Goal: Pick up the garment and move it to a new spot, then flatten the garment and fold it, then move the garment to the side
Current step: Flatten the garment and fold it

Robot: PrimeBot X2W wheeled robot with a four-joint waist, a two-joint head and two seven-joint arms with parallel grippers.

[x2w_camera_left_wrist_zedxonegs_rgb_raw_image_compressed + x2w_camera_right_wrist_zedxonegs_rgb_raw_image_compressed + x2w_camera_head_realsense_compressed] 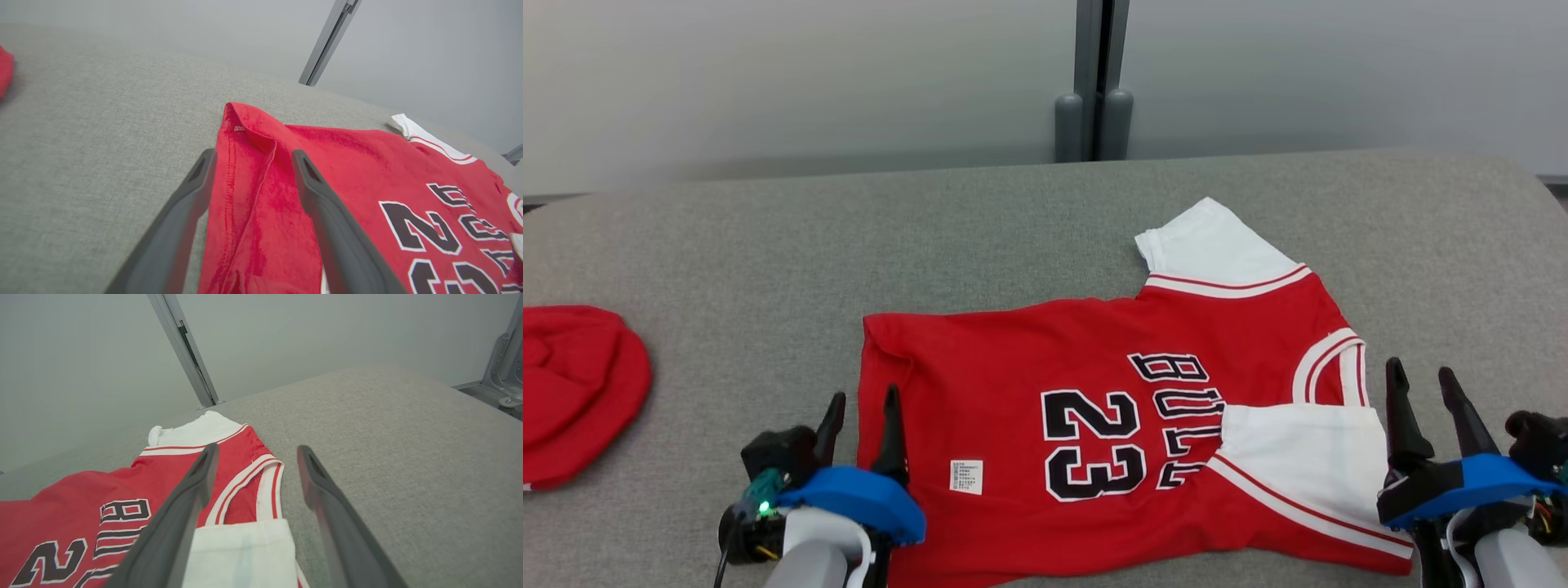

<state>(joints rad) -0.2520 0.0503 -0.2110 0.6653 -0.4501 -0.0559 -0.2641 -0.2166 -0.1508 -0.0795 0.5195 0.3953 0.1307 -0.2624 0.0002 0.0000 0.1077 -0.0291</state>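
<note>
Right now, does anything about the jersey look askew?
The jersey isn't flat: its near white sleeve lies folded over part of the chest lettering, and the far hem corner is creased over.

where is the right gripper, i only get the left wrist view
observer: the right gripper is open at the collar end of the jersey, gripping nothing.
operator: is the near sleeve flat
observer: no, the near white sleeve is folded in over the chest and covers part of the lettering.
operator: what's the red bit at my left edge
observer: a separate red cloth, bunched up at the far left, apart from the jersey.
</note>
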